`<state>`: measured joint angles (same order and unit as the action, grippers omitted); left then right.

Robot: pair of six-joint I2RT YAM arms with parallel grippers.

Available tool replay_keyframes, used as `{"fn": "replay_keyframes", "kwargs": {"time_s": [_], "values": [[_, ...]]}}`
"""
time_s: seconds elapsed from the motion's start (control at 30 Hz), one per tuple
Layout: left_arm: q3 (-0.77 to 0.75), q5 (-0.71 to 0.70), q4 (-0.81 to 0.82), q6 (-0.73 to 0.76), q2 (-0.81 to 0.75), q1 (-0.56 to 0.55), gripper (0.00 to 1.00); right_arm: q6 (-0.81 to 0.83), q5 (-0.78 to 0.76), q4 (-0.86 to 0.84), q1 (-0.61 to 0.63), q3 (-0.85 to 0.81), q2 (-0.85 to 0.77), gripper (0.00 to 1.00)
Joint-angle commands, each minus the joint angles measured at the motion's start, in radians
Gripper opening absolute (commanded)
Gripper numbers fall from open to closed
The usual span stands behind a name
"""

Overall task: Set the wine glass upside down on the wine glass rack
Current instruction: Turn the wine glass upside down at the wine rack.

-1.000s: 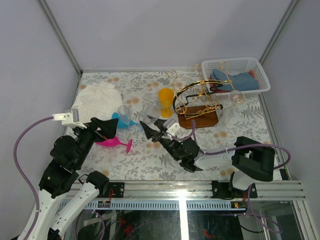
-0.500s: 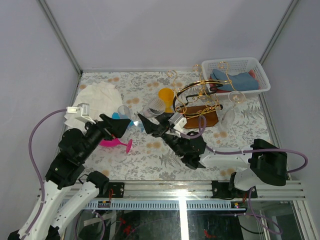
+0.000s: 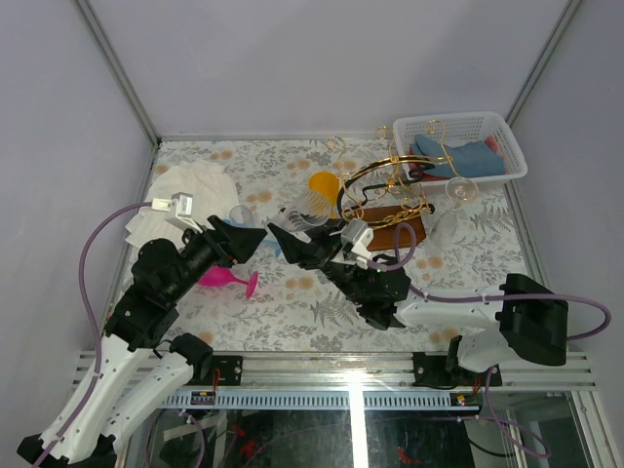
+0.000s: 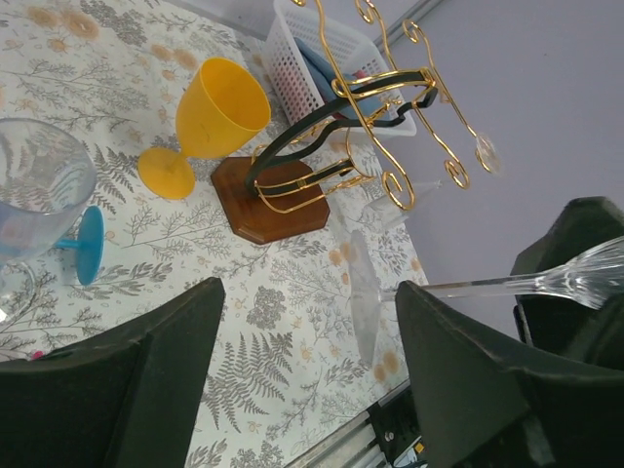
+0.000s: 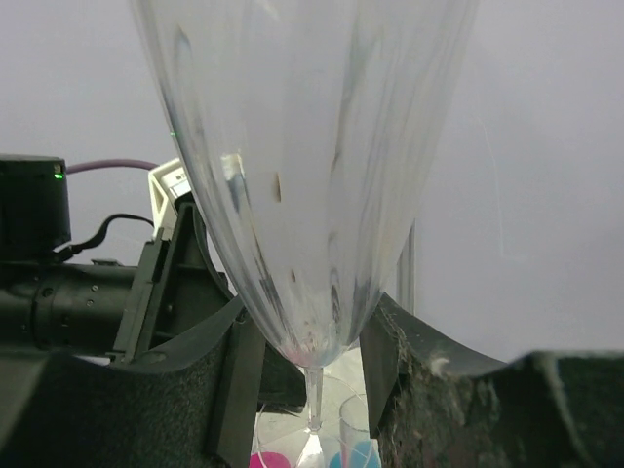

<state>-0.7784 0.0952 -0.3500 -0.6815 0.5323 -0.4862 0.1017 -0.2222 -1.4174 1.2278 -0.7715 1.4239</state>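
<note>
My right gripper [image 3: 289, 244] is shut on the bowl of a clear wine glass [image 3: 304, 209], held off the table and lying sideways. In the right wrist view the bowl [image 5: 302, 156] fills the frame between the two pads [image 5: 234, 390]. My left gripper [image 3: 257, 238] faces it from the left, open. In the left wrist view the glass's foot [image 4: 364, 307] sits between my left gripper's [image 4: 310, 292] jaws without touching them. The wine glass rack [image 3: 385, 200], gold wire on a brown base, stands right of both grippers, with a clear glass [image 3: 447, 222] hanging on its right side.
A yellow goblet [image 3: 323, 185] stands just left of the rack. A pink glass [image 3: 224, 280] lies on the table under the left arm, beside a blue-stemmed one [image 4: 44, 195]. A white cloth [image 3: 185, 187] lies at back left and a white basket [image 3: 458, 146] at back right.
The left gripper has moved right, to the glass's foot and its jaws have narrowed. The right gripper has carried the glass up.
</note>
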Motion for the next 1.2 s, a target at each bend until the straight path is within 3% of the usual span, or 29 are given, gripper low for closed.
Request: {"fn": "replay_keyframes", "kwargs": {"time_s": [0.0, 0.4, 0.63, 0.77, 0.9, 1.03, 1.17], "values": [[0.016, 0.052, 0.120, -0.013, 0.010, 0.006, 0.66, -0.034, 0.025, -0.077, 0.005, -0.032, -0.039, 0.30], [0.016, 0.099, 0.165, -0.026, 0.000, 0.006, 0.30, -0.043, 0.011, -0.084, 0.004, -0.022, -0.035, 0.31], [0.013, 0.140, 0.189, -0.035, 0.007, 0.006, 0.01, -0.045, 0.005, -0.083, 0.004, -0.017, -0.039, 0.33], [0.017, 0.136, 0.192, -0.043, -0.004, 0.006, 0.00, -0.035, -0.010, -0.086, 0.005, -0.006, -0.042, 0.38], [0.015, 0.147, 0.209, -0.061, -0.009, 0.006, 0.00, -0.038, -0.027, -0.081, 0.005, 0.012, -0.055, 0.51], [0.005, 0.162, 0.237, -0.093, -0.006, 0.006, 0.00, -0.035, -0.029, -0.060, 0.004, 0.032, -0.070, 0.71], [0.011, 0.150, 0.270, -0.107, -0.005, 0.006, 0.00, -0.027, -0.029, -0.032, 0.004, 0.064, -0.081, 0.77]]}}
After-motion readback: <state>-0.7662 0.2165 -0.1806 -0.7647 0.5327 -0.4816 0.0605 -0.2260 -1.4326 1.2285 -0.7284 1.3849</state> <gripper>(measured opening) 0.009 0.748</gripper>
